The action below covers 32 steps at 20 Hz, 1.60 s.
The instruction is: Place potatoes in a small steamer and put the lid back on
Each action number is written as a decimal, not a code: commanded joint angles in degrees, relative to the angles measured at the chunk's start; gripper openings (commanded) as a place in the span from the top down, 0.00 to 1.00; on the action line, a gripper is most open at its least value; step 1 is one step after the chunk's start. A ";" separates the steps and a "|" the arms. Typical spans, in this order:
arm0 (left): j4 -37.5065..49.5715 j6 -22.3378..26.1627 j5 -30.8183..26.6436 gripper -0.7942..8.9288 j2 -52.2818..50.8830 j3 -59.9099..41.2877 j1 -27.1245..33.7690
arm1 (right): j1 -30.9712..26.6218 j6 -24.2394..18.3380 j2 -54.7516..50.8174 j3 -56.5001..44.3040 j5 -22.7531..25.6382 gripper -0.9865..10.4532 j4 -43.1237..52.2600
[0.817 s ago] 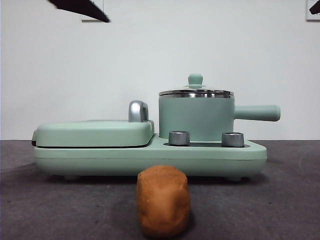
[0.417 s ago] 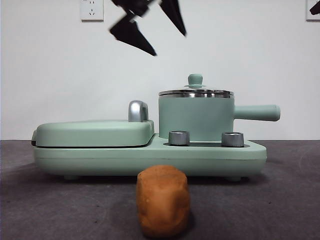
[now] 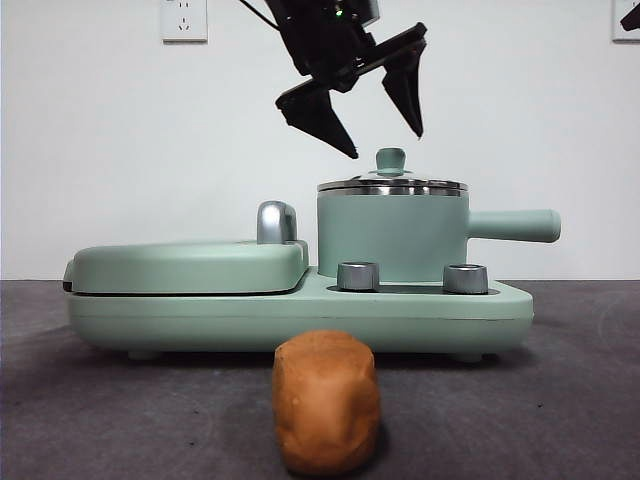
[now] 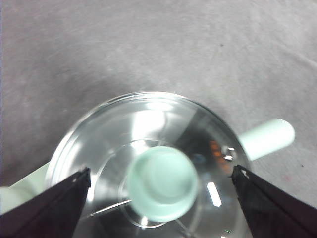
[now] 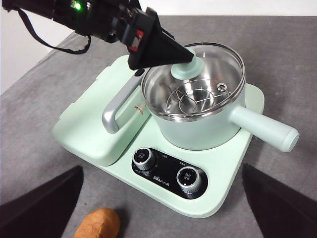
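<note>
Cooker base [image 3: 300, 310]: a mint-green twin appliance spans the dark table [image 3: 560, 400], its closed grill plate [image 3: 185, 265] at 9 o'clock of the pot, with a chrome handle [image 3: 276, 222] between them.
Small steamer [image 3: 392, 238]: sits on the base's other half, straight side handle [image 3: 515, 225] pointing to 3 o'clock in the front view.
Left gripper [image 3: 385, 115]: hangs just above the pot, jaws spread wide apart with one to each side of the knob, touching nothing.
Lid [image 4: 148, 148]: clear glass with a steel rim, seated on the steamer; the left wrist view looks straight down on it.
Potato [image 3: 326, 400]: lies on the table at 6 o'clock of the base, near the front camera and well apart from the pot.
Right gripper [image 5: 158, 208]: waits high over the table, jaws parted and empty, looking down on the whole appliance.
Dials [image 5: 144, 159]: two steel-ringed knobs on the base's black panel, just in front of the pot.
Knob [image 4: 163, 183]: small mint-green button at the lid's centre, between the left jaws.
</note>
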 commanded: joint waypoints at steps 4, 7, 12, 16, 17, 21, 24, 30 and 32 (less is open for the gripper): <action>-0.24 4.42 -1.77 0.47 3.82 1.79 -2.73 | 0.24 0.83 0.31 0.81 -0.07 0.47 0.55; -0.20 5.64 -6.10 0.57 4.00 1.79 -3.54 | 0.63 0.83 0.31 0.81 -0.07 0.47 0.57; 0.66 6.38 -6.10 0.69 4.04 1.79 -3.54 | 1.55 0.83 0.31 0.81 -0.07 0.47 0.55; 2.32 8.46 -6.08 0.73 4.09 1.79 -3.34 | 1.70 0.87 0.31 0.81 -0.07 0.47 0.55; 2.32 8.61 -6.10 0.79 4.09 1.79 -3.17 | 1.70 0.90 0.31 0.81 -0.07 0.47 0.55; 2.32 8.59 -6.10 0.86 4.09 1.79 -2.56 | 1.70 1.05 0.31 0.81 -0.07 0.47 0.55; 1.75 8.57 -6.10 0.91 3.80 2.25 -2.32 | 1.70 1.05 0.31 0.81 -0.07 0.47 0.59; 0.20 8.17 -6.08 0.91 -0.24 4.90 -1.68 | 2.12 1.22 0.44 1.77 0.57 0.47 -1.01; -1.64 8.20 -6.08 0.91 -2.73 4.90 -1.11 | 3.93 2.27 1.79 4.46 2.47 0.47 -4.13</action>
